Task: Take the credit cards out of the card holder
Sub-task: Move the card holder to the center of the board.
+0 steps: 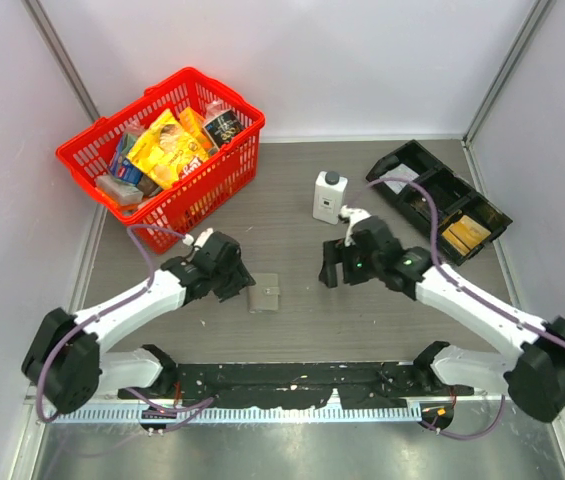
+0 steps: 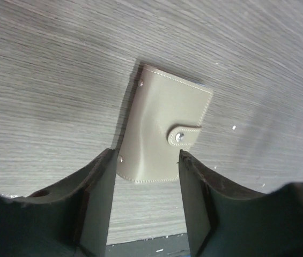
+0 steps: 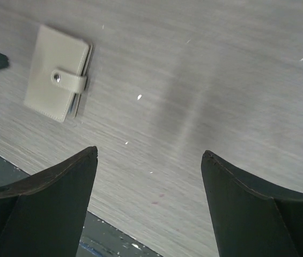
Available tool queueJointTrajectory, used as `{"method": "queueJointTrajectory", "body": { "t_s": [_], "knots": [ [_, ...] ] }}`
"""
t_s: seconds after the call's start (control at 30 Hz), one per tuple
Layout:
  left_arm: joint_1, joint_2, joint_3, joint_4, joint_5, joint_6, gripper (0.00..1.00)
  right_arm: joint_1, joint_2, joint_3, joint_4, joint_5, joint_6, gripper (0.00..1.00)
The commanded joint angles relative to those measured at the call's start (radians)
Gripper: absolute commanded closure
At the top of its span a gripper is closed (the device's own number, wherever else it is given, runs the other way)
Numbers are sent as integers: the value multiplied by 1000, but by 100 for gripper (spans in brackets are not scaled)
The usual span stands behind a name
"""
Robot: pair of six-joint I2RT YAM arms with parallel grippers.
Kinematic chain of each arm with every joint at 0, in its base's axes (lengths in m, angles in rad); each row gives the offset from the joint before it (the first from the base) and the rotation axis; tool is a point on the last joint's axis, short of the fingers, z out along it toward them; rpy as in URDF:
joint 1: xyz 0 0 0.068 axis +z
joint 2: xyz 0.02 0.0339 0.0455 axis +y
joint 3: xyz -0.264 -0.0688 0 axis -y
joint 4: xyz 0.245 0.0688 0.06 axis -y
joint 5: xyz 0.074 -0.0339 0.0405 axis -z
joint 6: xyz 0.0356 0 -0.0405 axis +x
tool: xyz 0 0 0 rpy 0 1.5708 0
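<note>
Grey table [image 1: 287,215], card holder [image 1: 264,293], white walls [image 1: 362,60]

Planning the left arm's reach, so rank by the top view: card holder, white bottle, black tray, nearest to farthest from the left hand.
1. Card holder, just right of the left hand, mid-table.
2. White bottle, farther back and to the right.
3. Black tray, at the far right rear.

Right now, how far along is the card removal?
Done: nothing. The card holder lies on the table with its strap snapped shut, no cards out. In hand: left tool open, holder framed between its fingers in the wrist view, not gripped; right tool open over bare table. Remaining: unsnap, open, pull cards.
</note>
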Motion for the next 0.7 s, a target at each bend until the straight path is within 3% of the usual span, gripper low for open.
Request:
{"method": "queueJointTrajectory", "body": {
  "t_s": [0.0, 0.27, 0.67],
  "knots": [
    [-6, -103, -11, -68, -25, 108, 51, 159, 119, 57, 77, 148, 164, 22],
    [-6, -19, -5, 16, 108, 214, 77, 351, 392, 218, 150, 289, 273, 37],
    [-6, 123, -24, 78, 191, 231, 85, 409, 628, 350, 188, 277, 341, 53]
  ]
}}
